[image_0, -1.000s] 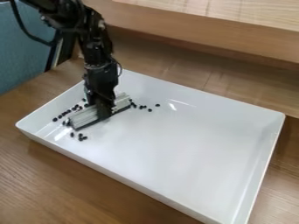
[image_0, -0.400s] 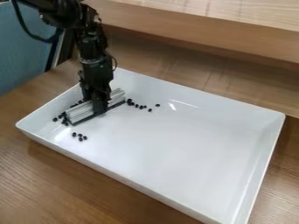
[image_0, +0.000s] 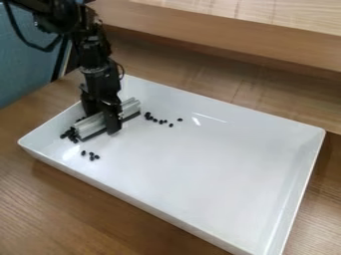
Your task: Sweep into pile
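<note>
The black gripper [image_0: 112, 128] hangs down at the left part of the white tray [image_0: 200, 164], shut on a pale grey brush [image_0: 93, 124] with a dark lower edge. The brush lies slantwise, low over the tray floor. Small black pieces lie in loose groups: several [image_0: 71, 134] crowd the brush's left end, several [image_0: 92, 156] sit in front of it, and a scattered row [image_0: 161, 122] runs off its right end. A piece or so shows behind the brush; the brush and gripper may hide others.
The tray stands on a wooden table [image_0: 86, 214], its raised walls on all sides. A wooden ledge [image_0: 226, 30] runs behind it, and a blue panel [image_0: 23, 64] stands at the upper left.
The gripper and brush have moved left and slightly back. Pieces at the brush's left end are bunched closer together, and several at its right end are more exposed.
</note>
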